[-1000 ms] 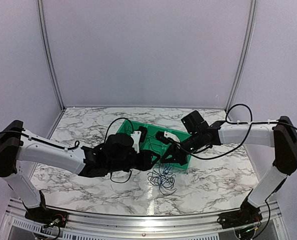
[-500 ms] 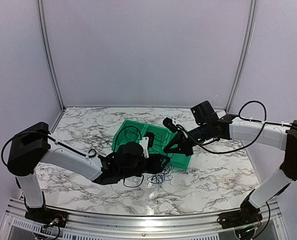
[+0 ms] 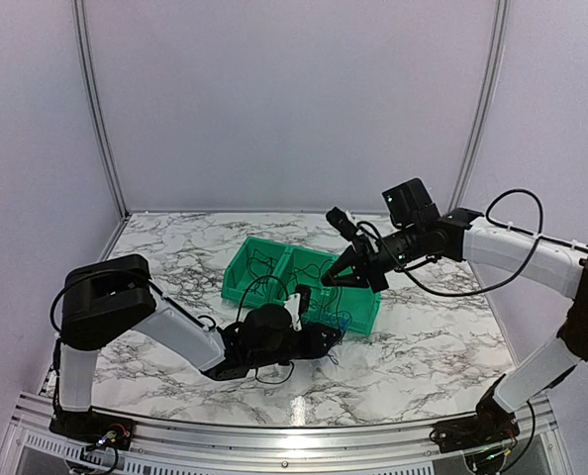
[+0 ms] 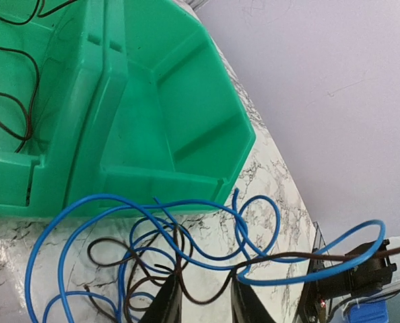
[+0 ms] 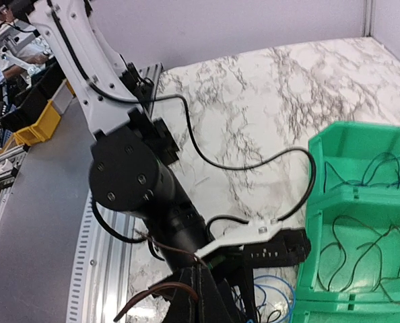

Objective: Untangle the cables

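Untangling looks partly done, judging by how the cables lie. In front of the near wall of the green bin (image 4: 153,183), the left gripper (image 4: 205,306) reaches in low over the tabletop (image 3: 423,346). Its fingers are parted by a moderate gap. Strands of the tangle (image 4: 186,235) pass through that gap, but nothing looks pinched.

That tangle sits on the tabletop just in front of the bin. Several blue cables (image 4: 85,205) loop over and through thinner dark ones, none of them free of the rest.

Inside the bin, loose dark cables (image 4: 30,108) lie in at least two compartments, apparently sorted out already. One compartment in the left wrist view is bare.

Above the bin's right half, the right gripper (image 3: 334,278) is raised and fully closed. In its wrist view a dark cable (image 5: 153,293) comes out from between the fingertips, so it seems to be pinching one strand, probably one that leads down toward the tangle.

What is left, as I judge it, is drawing that strand clear, then parting the blue loops one by one.
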### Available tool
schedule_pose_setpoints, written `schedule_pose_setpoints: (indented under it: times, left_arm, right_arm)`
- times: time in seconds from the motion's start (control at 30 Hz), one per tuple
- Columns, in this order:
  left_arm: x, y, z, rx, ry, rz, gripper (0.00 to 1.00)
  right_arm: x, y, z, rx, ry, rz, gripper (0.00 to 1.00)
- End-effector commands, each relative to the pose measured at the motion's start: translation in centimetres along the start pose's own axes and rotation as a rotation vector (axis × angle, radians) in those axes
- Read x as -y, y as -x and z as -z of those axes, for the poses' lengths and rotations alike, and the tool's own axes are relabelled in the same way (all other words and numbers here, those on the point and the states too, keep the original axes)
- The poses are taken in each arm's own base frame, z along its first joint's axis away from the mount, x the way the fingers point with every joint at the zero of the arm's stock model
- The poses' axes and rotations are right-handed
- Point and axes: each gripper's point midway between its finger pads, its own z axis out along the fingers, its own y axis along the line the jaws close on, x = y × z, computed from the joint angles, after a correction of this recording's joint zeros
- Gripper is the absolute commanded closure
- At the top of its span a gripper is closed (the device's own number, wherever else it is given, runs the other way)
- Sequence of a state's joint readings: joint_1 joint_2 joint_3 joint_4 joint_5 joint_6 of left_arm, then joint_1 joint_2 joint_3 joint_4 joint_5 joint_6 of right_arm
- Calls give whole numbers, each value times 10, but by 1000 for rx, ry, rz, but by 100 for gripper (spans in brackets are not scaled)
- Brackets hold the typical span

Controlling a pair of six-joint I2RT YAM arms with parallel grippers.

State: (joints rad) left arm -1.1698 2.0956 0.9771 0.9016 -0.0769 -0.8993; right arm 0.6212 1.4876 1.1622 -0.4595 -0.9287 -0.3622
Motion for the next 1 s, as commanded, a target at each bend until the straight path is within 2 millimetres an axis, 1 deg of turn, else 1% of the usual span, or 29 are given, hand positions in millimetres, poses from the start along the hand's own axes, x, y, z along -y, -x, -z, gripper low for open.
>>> schedule_pose_setpoints:
  times: [0.0, 0.07, 0.17, 0.27, 0.33, 0.43, 0.53, 0.57, 0.67, 0.8, 0.87, 0.97]
  left_arm:
    - [9, 4, -8, 30, -46, 24, 78]
    - [5, 2, -9, 24, -40, 28, 82]
    - [1, -3, -11, 16, -33, 36, 85]
    - [-9, -7, -12, 10, -12, 66, 87]
    - [-14, -8, -13, 7, -3, 83, 88]
    - [-17, -10, -13, 4, 3, 89, 91]
    - [-19, -11, -12, 2, 7, 87, 97]
    - [-20, -11, -11, 2, 8, 87, 100]
    - [-22, -12, -9, 1, 13, 87, 100]
    - [-25, -13, -3, 1, 22, 91, 100]
    - [-27, -13, 2, 5, 28, 92, 100]
    - [-33, -11, 12, 22, 56, 105, 100]
  right_arm:
    - [-42, 77, 36, 154, 94, 117, 100]
    - [-57, 104, 51, 203, 106, 165, 100]
    - [-77, 143, 75, 269, 91, 254, 100]
    - [-96, 175, 98, 322, 103, 312, 100]
    - [-106, 190, 110, 339, 118, 335, 100]
    - [-116, 205, 125, 363, 99, 377, 100]
    - [-128, 220, 143, 394, 53, 435, 100]
    - [-134, 228, 151, 409, 36, 460, 100]
    - [-149, 247, 171, 443, -6, 518, 100]
    - [-167, 273, 199, 498, -102, 602, 100]
    - [-174, 284, 216, 529, -151, 646, 100]
    - [-182, 296, 235, 562, -211, 693, 100]
